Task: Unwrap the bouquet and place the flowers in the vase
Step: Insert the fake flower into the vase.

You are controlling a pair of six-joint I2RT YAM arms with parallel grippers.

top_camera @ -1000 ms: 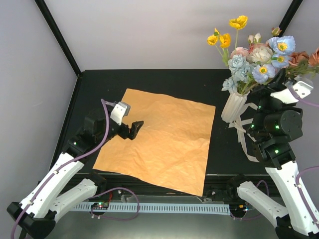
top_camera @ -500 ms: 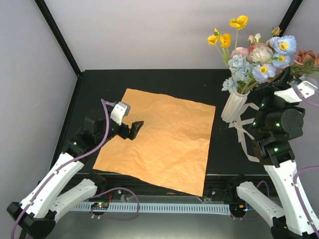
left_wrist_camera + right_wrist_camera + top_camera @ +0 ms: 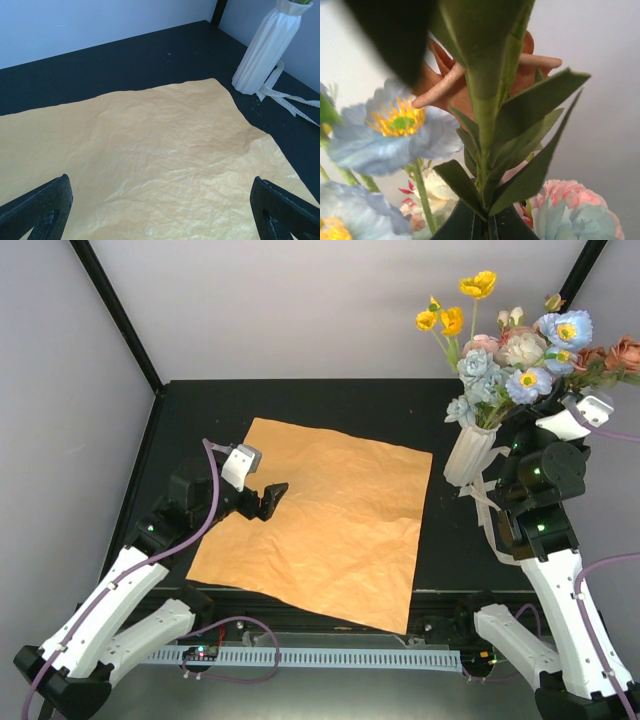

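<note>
At the middle of the bench [image 3: 330, 405]: the orange paper [image 3: 320, 530] lies unfolded and flat, a creased square sheet with one corner pointing toward the rear right.
Left hand [image 3: 268, 498]: high over the left part of the sheet, its fingers [image 3: 40, 210] spread wide with nothing between them; the tips do not touch the paper.
Vase [image 3: 470, 455]: white and ribbed, upright on the bench at the right, just beside the sheet's right corner but apart from it.
Flowers [image 3: 520, 355]: stems down in the vase, with yellow, pale blue, pink and cream blooms fanning above the rim and leaning to the right.
Right hand [image 3: 484, 226]: raised among the blooms to the right of the vase, fingers pressed together and pinching a leafy green stem of the flowers, which rises from between the tips in the wrist view.
Ribbon [image 3: 285, 97]: cream, loose on the bench at the foot of the vase, trailing toward the near side.
</note>
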